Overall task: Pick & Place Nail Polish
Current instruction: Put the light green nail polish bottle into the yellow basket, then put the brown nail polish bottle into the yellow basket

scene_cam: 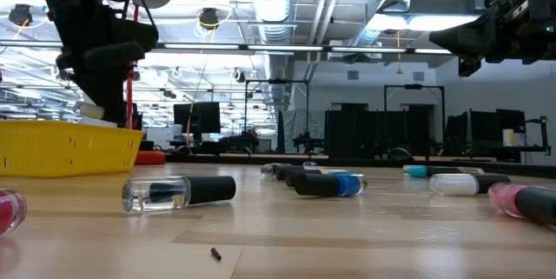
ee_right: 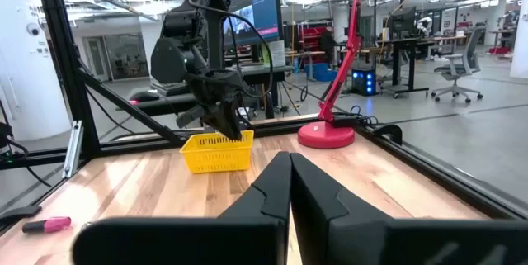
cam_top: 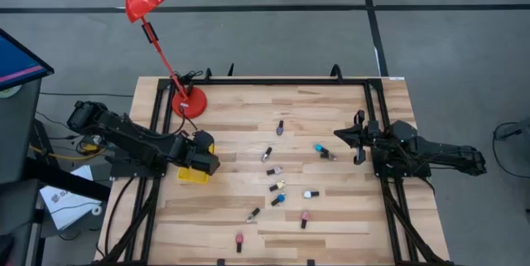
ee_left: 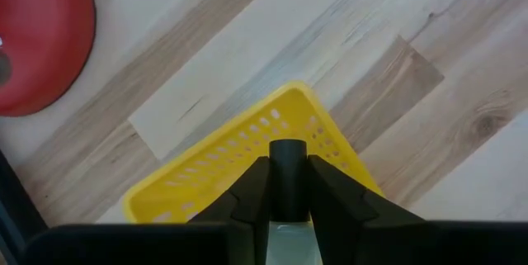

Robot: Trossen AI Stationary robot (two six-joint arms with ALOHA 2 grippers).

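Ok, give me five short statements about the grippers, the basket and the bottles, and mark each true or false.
1. The left gripper is shut on a nail polish bottle above the yellow basket. True.
2. The right gripper holds a bottle. False: its fingers are shut together on nothing, raised at the table's right side.
3. The red lamp has its base on the table near the basket. True.
4. Every bottle is already in the basket. False: many still lie on the wooden table, such as the clear bottle with a black cap.
5. The loose bottles stand upright. False: the ones seen in the low view lie on their sides.
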